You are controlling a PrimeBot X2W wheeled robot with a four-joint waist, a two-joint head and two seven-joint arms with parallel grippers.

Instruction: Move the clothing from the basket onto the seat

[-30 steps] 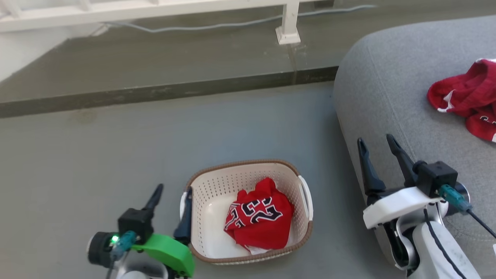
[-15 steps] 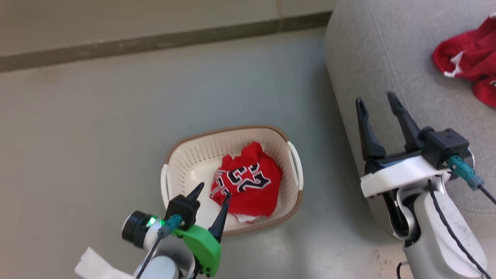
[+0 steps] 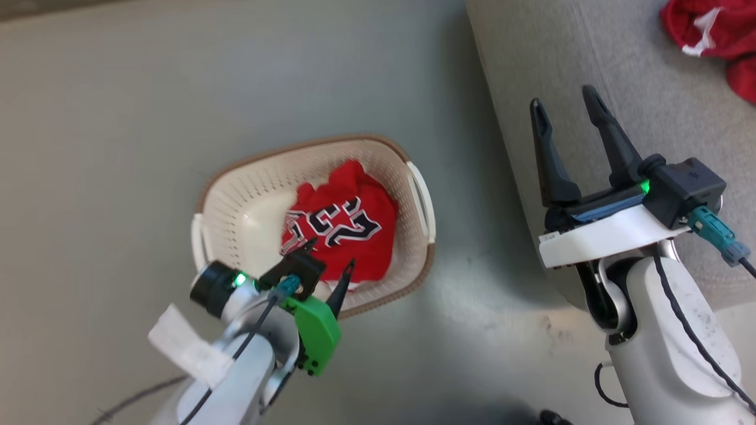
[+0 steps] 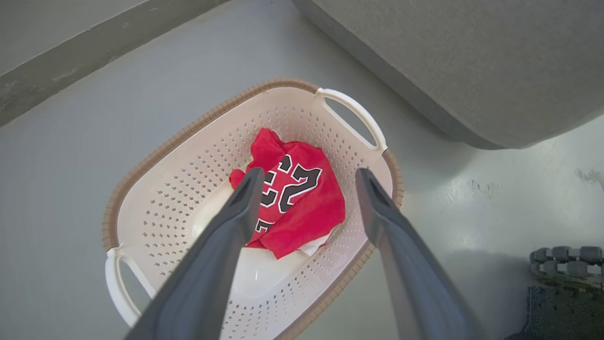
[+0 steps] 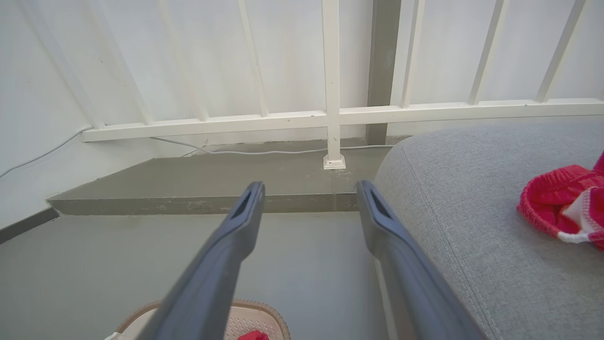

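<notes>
One red "23" jersey (image 3: 339, 227): crumpled in the perforated basket (image 3: 248, 162) on the floor (image 3: 118, 118). One red garment (image 3: 709, 23): already on the grey seat (image 3: 590, 53). My left gripper (image 3: 331, 252): spread, empty, poised over the jersey. My right gripper (image 3: 563, 97): spread, empty, beside the seat. Step, by my judgement: reaching to pick. Next: descend, straddle a fold, pinch.

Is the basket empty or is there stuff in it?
Not empty. A crumpled red garment with black and white numbers lies on the floor of the basket.

L pincer (image 3: 331, 254) tilted down, R pincer (image 3: 564, 97) level, both spread wide, empty.
</notes>
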